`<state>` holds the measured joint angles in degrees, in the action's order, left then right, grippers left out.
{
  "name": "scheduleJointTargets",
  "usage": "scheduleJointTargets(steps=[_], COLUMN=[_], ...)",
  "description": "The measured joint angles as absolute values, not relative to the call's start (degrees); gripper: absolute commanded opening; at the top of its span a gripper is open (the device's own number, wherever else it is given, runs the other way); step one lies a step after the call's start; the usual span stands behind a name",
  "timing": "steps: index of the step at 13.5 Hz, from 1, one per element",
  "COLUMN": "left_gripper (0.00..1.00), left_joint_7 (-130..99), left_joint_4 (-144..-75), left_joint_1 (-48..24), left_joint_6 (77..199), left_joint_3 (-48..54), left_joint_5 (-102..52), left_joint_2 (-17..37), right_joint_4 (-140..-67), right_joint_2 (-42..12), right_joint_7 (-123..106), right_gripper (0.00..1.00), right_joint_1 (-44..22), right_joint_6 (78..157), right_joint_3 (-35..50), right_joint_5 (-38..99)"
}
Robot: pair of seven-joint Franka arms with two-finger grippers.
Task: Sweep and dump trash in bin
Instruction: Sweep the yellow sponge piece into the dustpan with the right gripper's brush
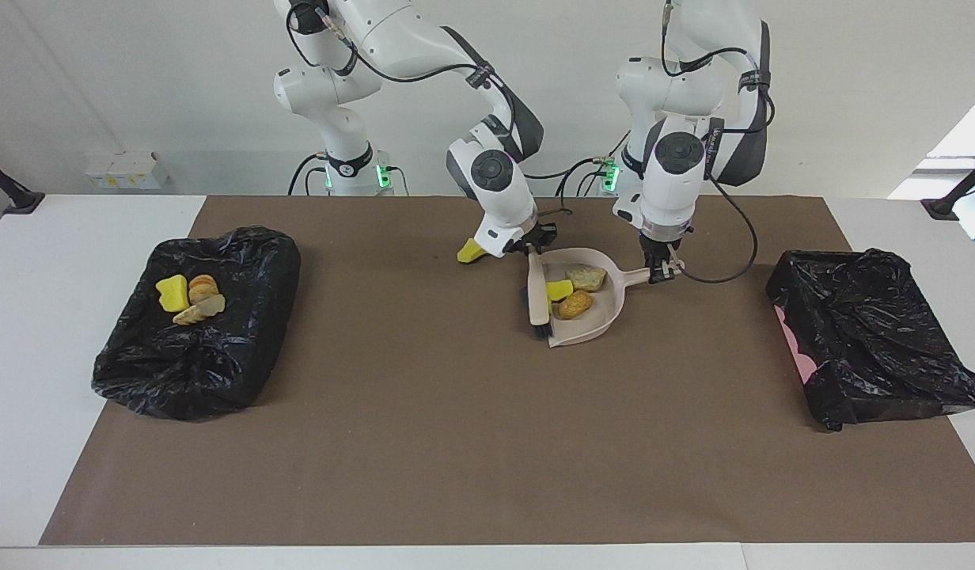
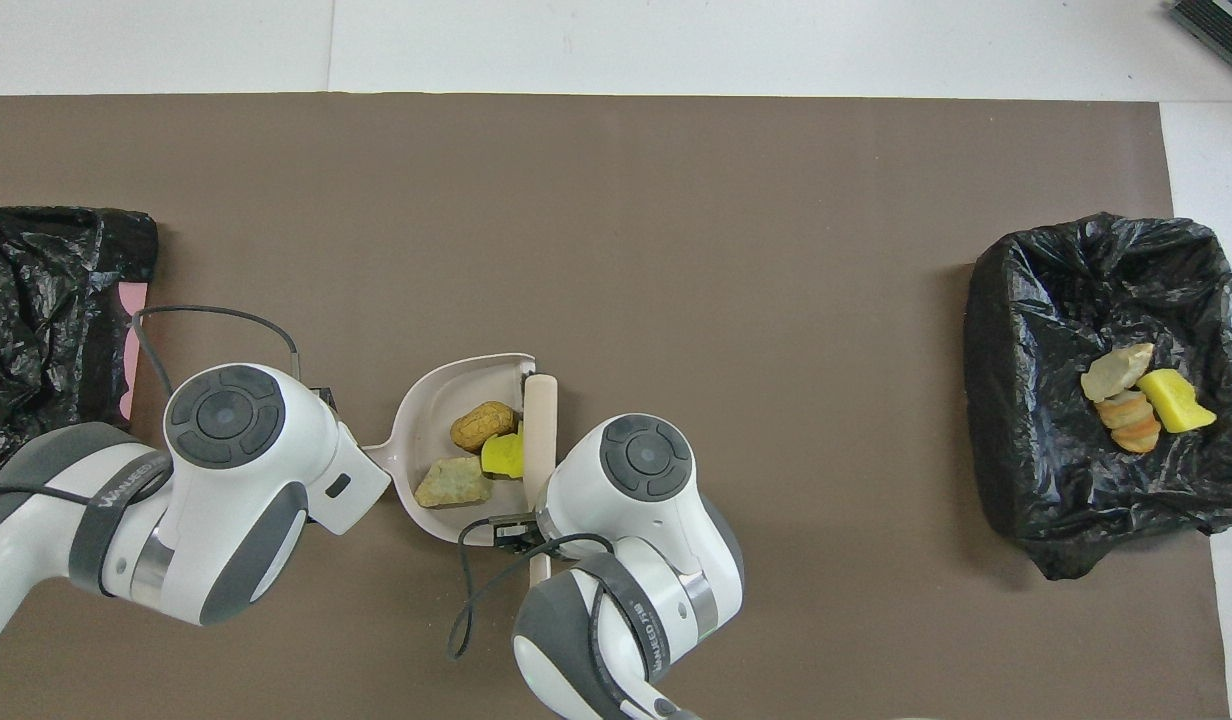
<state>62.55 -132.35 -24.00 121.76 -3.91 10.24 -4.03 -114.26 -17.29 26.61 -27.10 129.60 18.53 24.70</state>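
Brown paper covers the table, where three light trash pieces (image 1: 576,291) lie in the dustpan (image 1: 594,324), hemmed in by the brush (image 1: 538,299). More sit in the bin (image 1: 195,317) at the right arm's end. The left gripper (image 1: 660,271) pinches the dustpan handle and the right gripper (image 1: 531,247) grips the brush handle; being loose, they would likely roll, so the pan is best carried level.

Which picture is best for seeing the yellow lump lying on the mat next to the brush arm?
The facing view. There the yellow piece lies in plain sight on the brown mat, beside the right gripper. In the overhead view the right arm's white body covers that spot, so the piece cannot be seen at all.
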Motion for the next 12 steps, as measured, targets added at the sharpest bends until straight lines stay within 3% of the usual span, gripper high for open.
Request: scheduleJointTargets(steps=[7, 12], left_gripper=[0.00, 0.00], left_joint_7=[63.05, 65.76], left_joint_4=[-132.39, -132.39], left_joint_1=[-23.67, -23.52], left_joint_6=[121.99, 122.60], left_joint_3=[-3.81, -3.85], left_joint_5=[10.24, 10.32], left_joint_2=[-4.03, -4.04], right_joint_4=[-113.09, -118.88], right_joint_2=[-14.24, -2.76], right_joint_7=[33.41, 44.68], right_gripper=[0.00, 0.00], right_joint_1=[-24.12, -23.61], right_joint_6=[114.74, 102.47], right_joint_3=[17.49, 17.55], right_joint_5=[23.25, 21.04])
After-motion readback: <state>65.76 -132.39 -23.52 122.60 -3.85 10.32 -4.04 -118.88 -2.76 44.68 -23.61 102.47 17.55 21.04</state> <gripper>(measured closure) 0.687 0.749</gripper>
